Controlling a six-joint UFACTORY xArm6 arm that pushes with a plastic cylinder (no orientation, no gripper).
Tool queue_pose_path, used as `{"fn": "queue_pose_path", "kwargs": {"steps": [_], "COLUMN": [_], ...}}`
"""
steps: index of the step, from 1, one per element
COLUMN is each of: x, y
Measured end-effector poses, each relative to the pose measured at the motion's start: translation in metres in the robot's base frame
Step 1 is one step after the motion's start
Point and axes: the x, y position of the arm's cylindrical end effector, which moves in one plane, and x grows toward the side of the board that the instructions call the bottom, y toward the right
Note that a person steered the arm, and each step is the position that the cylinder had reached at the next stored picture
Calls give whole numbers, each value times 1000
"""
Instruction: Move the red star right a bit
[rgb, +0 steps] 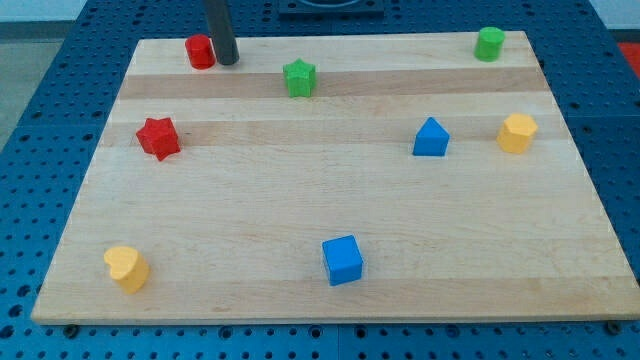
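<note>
The red star (158, 137) lies on the wooden board (330, 280) at the view's left, about midway up. My tip (228, 61) rests near the board's top edge, well above and to the right of the red star. It stands just right of a red cylinder (200, 51), close to it or touching.
A green star (299, 77) lies right of my tip. A green cylinder (489, 43) sits at the top right. A blue triangular block (431, 137) and a yellow block (517, 132) lie at the right. A blue cube (343, 260) and a yellow block (126, 268) lie near the bottom.
</note>
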Motion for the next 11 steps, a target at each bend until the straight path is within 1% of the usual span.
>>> {"fn": "queue_pose_path", "kwargs": {"steps": [1, 2, 4, 5, 6, 8, 9, 10, 11], "x": [28, 47, 117, 150, 155, 154, 160, 201, 224], "y": [3, -30, -130, -138, -123, -47, -27, -27, -20]}}
